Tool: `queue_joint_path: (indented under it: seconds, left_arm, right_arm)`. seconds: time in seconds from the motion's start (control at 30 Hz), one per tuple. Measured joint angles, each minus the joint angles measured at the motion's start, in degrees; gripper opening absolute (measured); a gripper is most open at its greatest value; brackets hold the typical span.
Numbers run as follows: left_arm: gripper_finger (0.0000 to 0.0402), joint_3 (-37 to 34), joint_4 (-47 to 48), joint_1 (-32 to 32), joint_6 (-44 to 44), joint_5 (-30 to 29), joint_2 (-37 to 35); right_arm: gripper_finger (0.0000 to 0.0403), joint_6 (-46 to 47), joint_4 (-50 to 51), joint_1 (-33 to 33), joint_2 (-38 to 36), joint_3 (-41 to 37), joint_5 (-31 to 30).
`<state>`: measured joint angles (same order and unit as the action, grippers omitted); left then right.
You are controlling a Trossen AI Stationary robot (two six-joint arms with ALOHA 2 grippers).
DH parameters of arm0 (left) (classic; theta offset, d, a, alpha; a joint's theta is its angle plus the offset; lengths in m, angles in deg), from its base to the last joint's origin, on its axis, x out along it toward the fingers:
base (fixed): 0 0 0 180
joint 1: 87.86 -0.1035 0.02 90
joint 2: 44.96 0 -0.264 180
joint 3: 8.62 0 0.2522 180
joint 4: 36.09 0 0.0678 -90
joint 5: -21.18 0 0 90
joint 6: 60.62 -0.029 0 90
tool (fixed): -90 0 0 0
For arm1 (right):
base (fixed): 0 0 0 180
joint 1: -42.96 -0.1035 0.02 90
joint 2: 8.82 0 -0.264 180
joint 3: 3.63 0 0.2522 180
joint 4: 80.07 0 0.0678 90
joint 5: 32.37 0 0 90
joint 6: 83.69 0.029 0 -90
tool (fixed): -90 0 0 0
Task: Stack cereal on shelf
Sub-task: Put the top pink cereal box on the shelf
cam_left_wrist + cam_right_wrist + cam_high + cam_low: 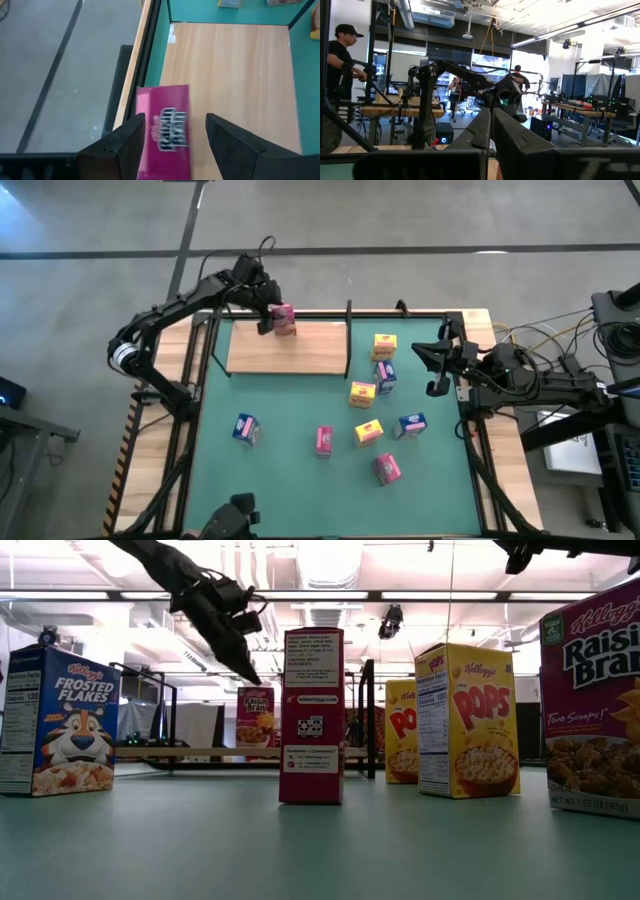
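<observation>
Cereal box at the shelf: a pink printed carton [284, 319] stands about midway along the shelf, close to its far edge; in the left wrist view it [165, 131] lies between the two dark fingers with a gap only on the right side.
Shelf: a flat light-wood panel [310, 352] with visible grain, framed by thin black posts, lying along the far edge of the green mat [290, 480].
Left gripper: it [268, 315] hovers over the pink box with its jaws parted wider than the box, and no contact is visible.
Right gripper: it [437, 370] waits above the mat's right edge, fingers pressed together, holding nothing.
Other boxes: yellow [384, 345], blue [386, 376] and yellow [362, 393] cluster just right of the shelf's right post; a yellow [368, 432], blue [411, 424] and pink [387, 469] sit nearer; a pink [324, 440] and blue [245, 428] stand apart to the left.
Open room: most of the wood panel right of the pink box is bare; the mat's near left corner is open.
Table border: pale wood strips with black rails run along both sides of the mat.
</observation>
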<state>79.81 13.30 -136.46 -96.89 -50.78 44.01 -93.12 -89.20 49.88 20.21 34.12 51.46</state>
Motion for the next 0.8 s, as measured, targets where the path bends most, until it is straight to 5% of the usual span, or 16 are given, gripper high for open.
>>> queue_joint_path:
  seconds: [0.23,0.47,0.7,0.8]
  left_arm:
    - [0.0186,7.96,11.34,0.86,6.55,-0.78,-0.2]
    - [0.0132,2.8,15.89,5.94,8.26,1.39,-1.05]
    - [0.0056,-6.3,6.3,9.42,10.56,-20.4,-1.0]
    - [0.0029,-7.74,4.26,8.84,10.87,-22.01,-0.76]
  right_arm:
    - [0.0012,0.0,-0.05,0.0,0.0,0.0,0.0]
    - [0.0012,0.52,-0.06,0.0,0.0,0.0,0.02]
    - [0.0012,0.57,-0.04,0.0,0.01,0.0,0.02]
    - [0.0012,0.55,-0.02,0.0,-0.01,0.0,0.0]
